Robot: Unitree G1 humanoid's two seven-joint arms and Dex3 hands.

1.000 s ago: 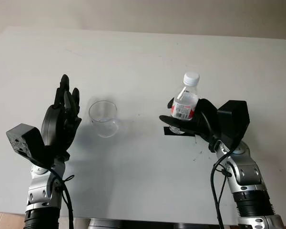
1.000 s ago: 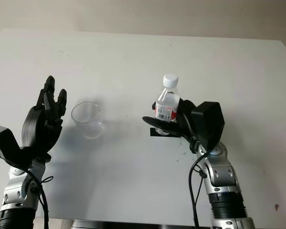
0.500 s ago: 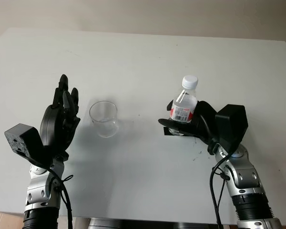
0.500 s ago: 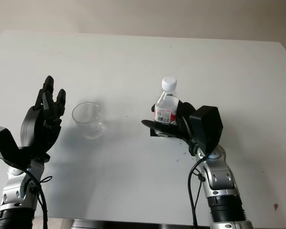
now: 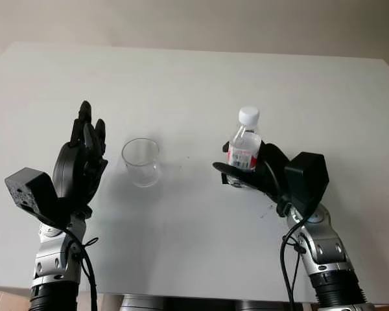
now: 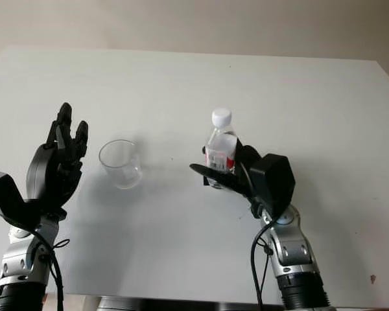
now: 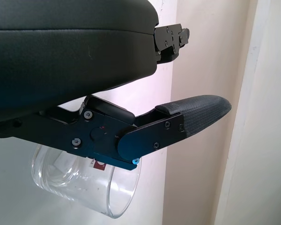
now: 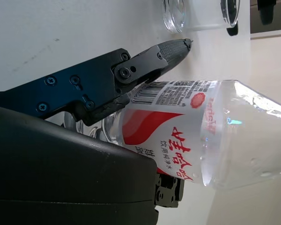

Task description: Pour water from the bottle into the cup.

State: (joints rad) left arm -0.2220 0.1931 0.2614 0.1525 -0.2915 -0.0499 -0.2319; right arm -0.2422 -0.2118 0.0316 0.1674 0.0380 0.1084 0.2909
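Right hand [image 5: 259, 173] grips the upright bottle [image 5: 244, 148] on the desk [image 5: 181, 71], left hand [image 5: 81, 165] open beside the cup [image 5: 141, 162].

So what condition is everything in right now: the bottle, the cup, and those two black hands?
bottle: upright, white cap on, held in the right hand.
cup: clear, upright on the table, looks empty, nothing touching it.
right hand: closed around the bottle's lower body.
left hand: open, raised beside the cup, holding nothing.
table: white, bearing the cup.
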